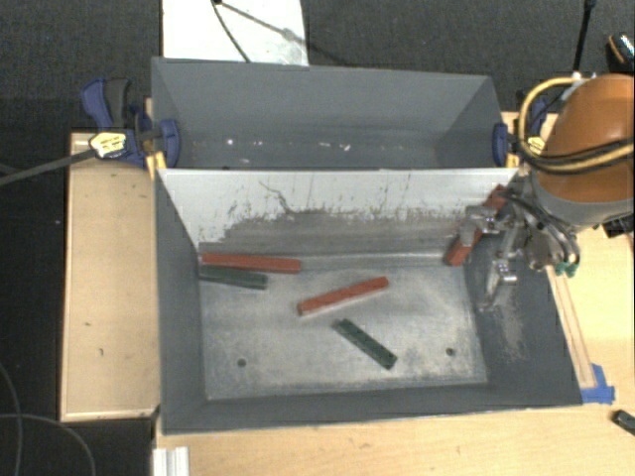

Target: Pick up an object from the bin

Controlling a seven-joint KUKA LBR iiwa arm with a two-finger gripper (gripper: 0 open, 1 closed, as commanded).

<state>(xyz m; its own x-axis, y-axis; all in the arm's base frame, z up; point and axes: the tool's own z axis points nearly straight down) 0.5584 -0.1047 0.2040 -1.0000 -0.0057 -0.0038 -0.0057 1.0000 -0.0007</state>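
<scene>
Three flat red bars (342, 296), two green bars (365, 344), scuffed metal bin (298, 360)

Single camera — high over bin (327, 198), looking down, slightly oblique; whole bin in frame.

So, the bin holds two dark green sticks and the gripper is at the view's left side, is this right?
Not quite. The camera view shows the gripper at the right side of the bin, not the left. Both dark green sticks are there.
</scene>
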